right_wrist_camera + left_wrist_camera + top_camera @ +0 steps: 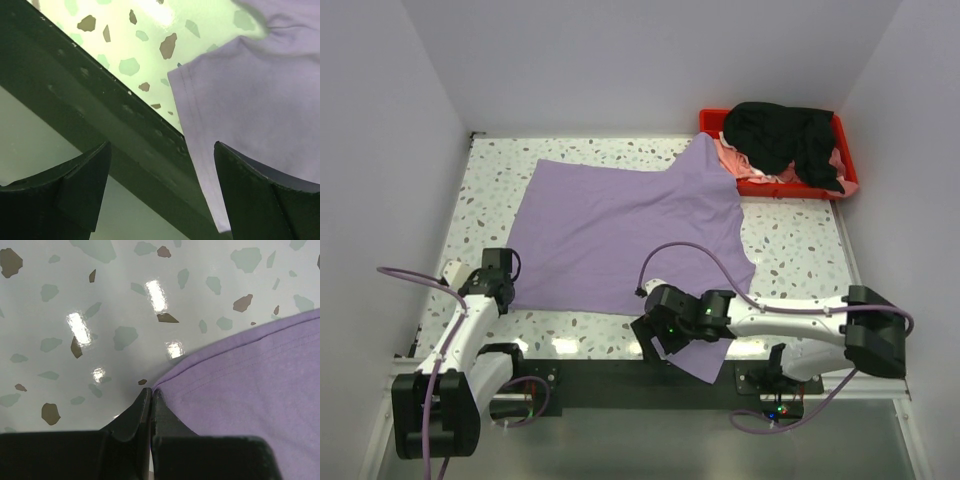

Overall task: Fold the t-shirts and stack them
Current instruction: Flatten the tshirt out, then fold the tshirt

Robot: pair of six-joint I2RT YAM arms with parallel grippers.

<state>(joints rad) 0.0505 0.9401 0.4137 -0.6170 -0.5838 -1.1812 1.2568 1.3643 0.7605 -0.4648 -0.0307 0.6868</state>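
Altogether three t-shirts (pixel 620 230), one tray (pixel 790 190)

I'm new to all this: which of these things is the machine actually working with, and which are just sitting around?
Part of the job: lavender t-shirt, spread out.

Just lying about: black t-shirt, heaped; pink t-shirt, peeking out beneath it; red tray holding those two; speckled table.

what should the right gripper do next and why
Probably lower the right gripper and close on the lavender t-shirt sleeve hem: it is open, and that hem lies between its fingers, draped over the table near edge.
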